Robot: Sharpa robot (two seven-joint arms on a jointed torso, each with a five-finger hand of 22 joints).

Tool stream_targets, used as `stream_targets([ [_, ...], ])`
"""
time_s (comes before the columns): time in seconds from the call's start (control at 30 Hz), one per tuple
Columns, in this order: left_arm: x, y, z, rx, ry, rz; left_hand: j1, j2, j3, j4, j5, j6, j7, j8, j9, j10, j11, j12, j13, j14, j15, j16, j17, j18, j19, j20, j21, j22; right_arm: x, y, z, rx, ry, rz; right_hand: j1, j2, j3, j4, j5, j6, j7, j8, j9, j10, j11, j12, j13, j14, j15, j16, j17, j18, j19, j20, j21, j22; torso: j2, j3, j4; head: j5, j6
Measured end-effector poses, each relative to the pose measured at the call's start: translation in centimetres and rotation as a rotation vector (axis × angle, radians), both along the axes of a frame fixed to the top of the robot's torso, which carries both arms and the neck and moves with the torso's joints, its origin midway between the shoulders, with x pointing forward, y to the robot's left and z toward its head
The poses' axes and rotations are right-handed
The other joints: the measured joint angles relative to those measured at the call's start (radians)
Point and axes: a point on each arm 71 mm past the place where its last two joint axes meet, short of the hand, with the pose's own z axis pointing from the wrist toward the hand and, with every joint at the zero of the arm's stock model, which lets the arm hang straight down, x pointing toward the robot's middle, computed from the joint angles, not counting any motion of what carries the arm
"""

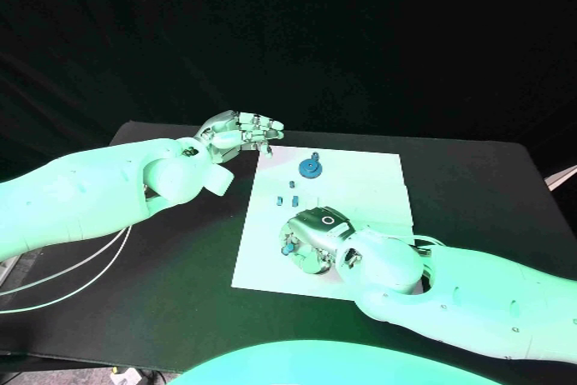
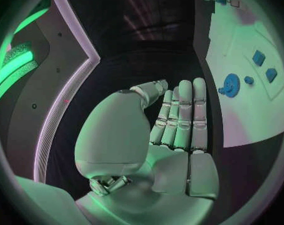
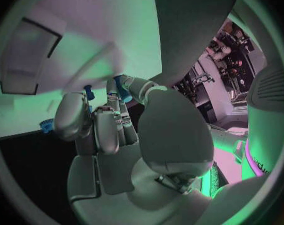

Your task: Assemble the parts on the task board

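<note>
Right silver hand [image 1: 315, 233] hovers over the white plate task board [image 1: 361, 181], fingers curled around a small blue part [image 3: 122, 89]. Left hand [image 1: 241, 133] hovers empty, fingers together, beside the board's far corner above the black counter [image 1: 180, 260]. A blue round gear part [image 1: 312, 167] and several small blue pieces [image 1: 293, 184] lie loose, so most assembling seems left.

In the lower middle of the head view, the right hand [image 1: 315, 235] covers part of the task board [image 1: 361, 181], hiding most of a blue part [image 1: 288, 250] beneath its fingers. The small parts [image 1: 285, 200] at the picture's centre are too tiny to tell their shape. In the right wrist view, the fingers hide where the blue part [image 3: 122, 89] sits.
</note>
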Motion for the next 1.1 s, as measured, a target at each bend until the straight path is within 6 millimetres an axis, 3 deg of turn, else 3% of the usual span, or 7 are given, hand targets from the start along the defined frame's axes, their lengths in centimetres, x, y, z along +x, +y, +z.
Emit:
stream_targets([
  [0.27, 0.0, 0.0, 0.0, 0.000, 0.001, -0.001, 0.000, 0.000, 0.000, 0.000, 0.000, 0.000, 0.000, 0.000, 0.000, 0.000, 0.000, 0.000, 0.000, 0.000, 0.000, 0.000, 0.000, 0.000, 0.000, 0.000, 0.000, 0.000, 0.1, -0.2, -0.1, 0.004, 0.000, -0.012, -0.008, -0.008, 0.000, 0.000, 0.000, -0.041, 0.004, -0.001, -0.011, -0.041, 0.008, -0.009, 0.008, 0.012, 0.012, 0.007, 0.001, 0.000, -0.001, 0.001, -0.038, 0.000, 0.000, 0.0005, -0.0003, 0.000, 0.000],
  [0.3, 0.0, 0.0, 0.0, 0.001, 0.002, -0.001, 0.000, 0.000, 0.000, 0.000, 0.000, 0.000, 0.000, 0.000, 0.000, 0.000, 0.000, 0.000, 0.000, 0.000, 0.000, 0.000, 0.000, 0.000, 0.000, 0.000, 0.000, 0.000, 0.1, -0.2, -0.1, 0.005, 0.000, -0.014, -0.030, -0.030, 0.000, 0.000, 0.000, -0.054, 0.003, -0.015, -0.013, -0.054, 0.008, -0.009, 0.008, 0.012, 0.012, 0.007, 0.000, 0.000, -0.015, 0.015, -0.048, 0.000, 0.000, 0.0008, -0.0003, 0.000, 0.000],
  [0.5, 0.0, 0.1, 0.0, 0.001, 0.002, -0.001, 0.000, 0.000, 0.000, 0.000, 0.000, 0.000, 0.000, 0.000, 0.000, 0.000, 0.000, 0.000, 0.000, 0.000, 0.000, 0.000, 0.000, 0.000, 0.000, 0.000, 0.000, 0.000, 0.2, -0.3, -0.1, 0.011, 0.002, -0.022, -0.034, -0.034, -0.004, 0.002, 0.000, -0.114, -0.003, -0.039, -0.028, -0.122, 0.015, -0.004, 0.008, 0.000, 0.025, 0.005, -0.024, 0.001, -0.016, 0.016, -0.125, 0.000, 0.000, 0.0016, -0.0010, 0.000, 0.001],
  [0.7, 0.0, 0.1, 0.0, 0.001, 0.002, -0.001, 0.000, 0.000, 0.000, 0.000, 0.000, 0.000, 0.000, 0.000, 0.000, 0.000, 0.000, 0.000, 0.000, 0.000, 0.000, 0.000, 0.000, 0.000, 0.000, 0.000, 0.000, 0.000, 0.2, -0.5, -0.1, 0.015, 0.002, -0.025, -0.033, -0.034, -0.143, 0.017, -0.001, -0.132, -0.004, -0.058, -0.037, -0.189, 0.023, 0.021, 0.008, 0.000, 0.025, -0.011, -0.051, 0.001, -0.027, 0.027, -0.182, 0.000, 0.000, 0.0016, -0.0009, 0.000, 0.001],
  [0.8, 0.0, 0.1, 0.0, 0.001, 0.002, -0.001, 0.000, 0.000, 0.000, 0.000, 0.000, 0.000, 0.000, 0.000, 0.000, 0.000, 0.000, 0.000, 0.000, 0.000, 0.000, 0.000, 0.000, 0.000, 0.000, 0.000, 0.000, 0.000, 0.2, -0.7, -0.1, 0.019, 0.002, -0.027, 0.004, 0.003, -0.214, 0.033, -0.001, -0.137, -0.006, -0.060, -0.043, -0.213, 0.025, 0.051, 0.008, 0.000, 0.025, -0.029, -0.066, 0.002, -0.027, 0.027, -0.206, -0.001, 0.000, 0.0016, -0.0009, 0.000, 0.001],
  [1.03, 0.0, 0.1, 0.0, 0.001, 0.002, 0.000, 0.000, 0.000, 0.000, 0.000, 0.000, 0.000, 0.000, 0.000, 0.000, 0.000, 0.000, 0.000, 0.000, 0.000, 0.000, 0.000, -0.001, 0.000, 0.000, 0.000, 0.000, -0.001, 0.0, -1.9, 0.5, 0.073, -0.015, -0.044, 0.006, 0.005, -0.246, 0.056, 0.000, -0.131, -0.001, -0.070, -0.048, -0.225, 0.025, 0.086, 0.008, 0.000, 0.025, -0.029, -0.068, 0.002, -0.027, 0.027, -0.206, -0.001, -0.001, 0.0015, -0.0006, -0.004, 0.005],
  [1.1, 0.0, 0.1, 0.0, 0.001, 0.002, 0.001, 0.000, 0.000, 0.000, 0.000, 0.000, 0.000, 0.000, 0.000, 0.000, 0.000, 0.000, 0.000, -0.001, 0.000, 0.000, 0.000, -0.001, 0.000, 0.000, 0.000, 0.000, -0.001, 0.2, -2.7, 1.0, 0.114, -0.026, -0.059, 0.031, 0.030, -0.246, 0.056, 0.017, -0.116, 0.014, -0.070, -0.048, -0.224, 0.025, 0.108, 0.008, 0.000, 0.025, -0.029, -0.068, 0.002, -0.026, 0.026, -0.206, -0.001, -0.001, 0.0015, -0.0010, -0.007, 0.009],
])
